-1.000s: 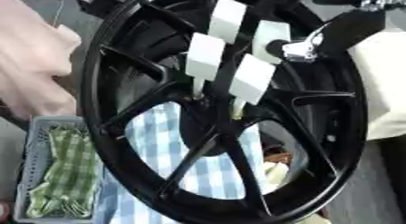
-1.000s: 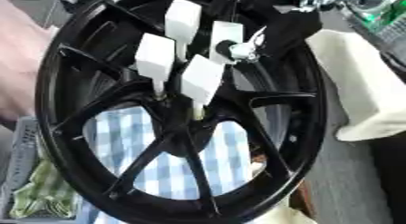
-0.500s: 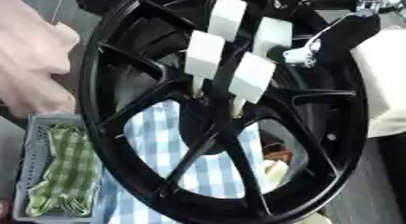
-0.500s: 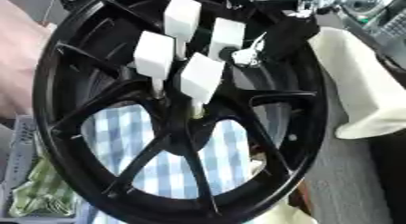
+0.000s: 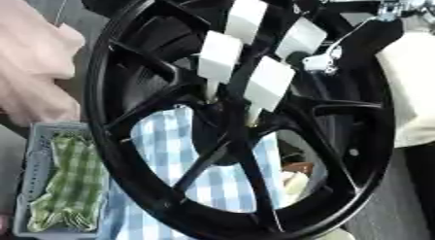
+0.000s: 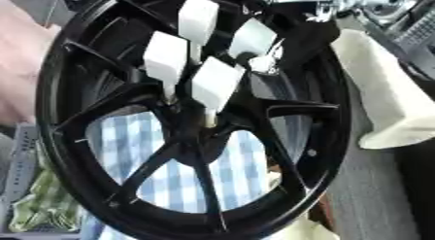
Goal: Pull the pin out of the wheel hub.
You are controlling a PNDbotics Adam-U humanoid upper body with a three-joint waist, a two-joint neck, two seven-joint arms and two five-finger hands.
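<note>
My right hand (image 5: 319, 61) reaches the far-right white pin (image 5: 299, 39) in the wheel hub (image 5: 225, 127); I cannot tell its fingers. It might slip off.

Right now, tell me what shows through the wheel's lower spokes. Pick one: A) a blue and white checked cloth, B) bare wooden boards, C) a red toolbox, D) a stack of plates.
A: a blue and white checked cloth shows behind the lower spokes of the black wheel, beside a grey basket holding a green checked cloth.
</note>
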